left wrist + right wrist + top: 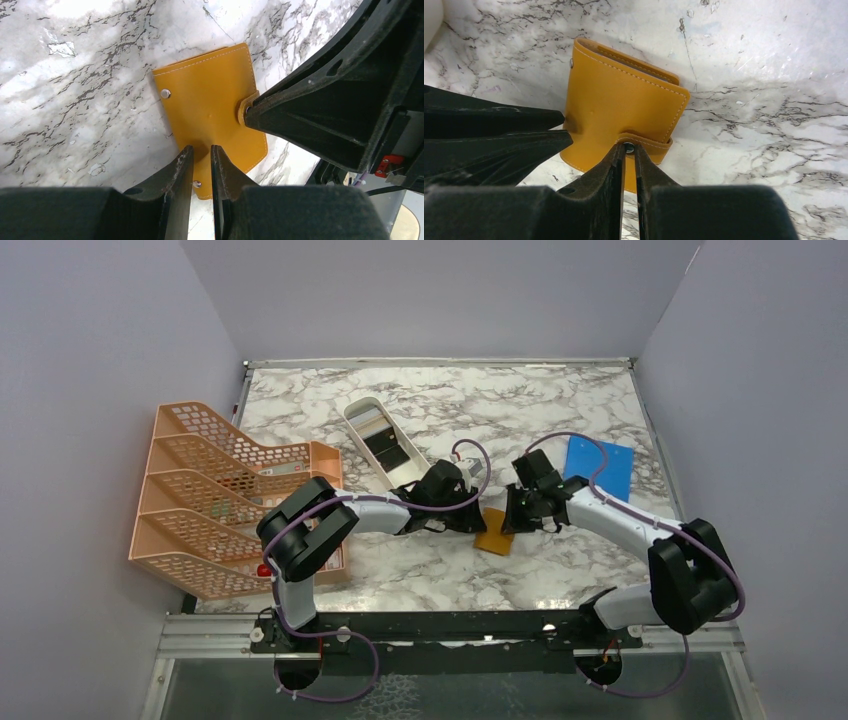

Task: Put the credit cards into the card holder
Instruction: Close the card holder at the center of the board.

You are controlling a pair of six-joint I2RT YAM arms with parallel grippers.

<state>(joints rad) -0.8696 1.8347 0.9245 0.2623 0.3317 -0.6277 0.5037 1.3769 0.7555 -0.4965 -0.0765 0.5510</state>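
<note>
L claw [201, 149]: grips card holder [210, 95] edge | R claw [629, 146]: pinches snap tab [651, 144]

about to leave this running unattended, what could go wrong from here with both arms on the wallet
1. The right jaws pinch only the thin snap tab of the card holder; a pull could slip off it and leave the holder shut.
2. The left jaws grip just one edge, so the holder may slide or lift off the marble table instead of opening.
3. Both arms crowd close over the holder, so they might bump each other.
</note>
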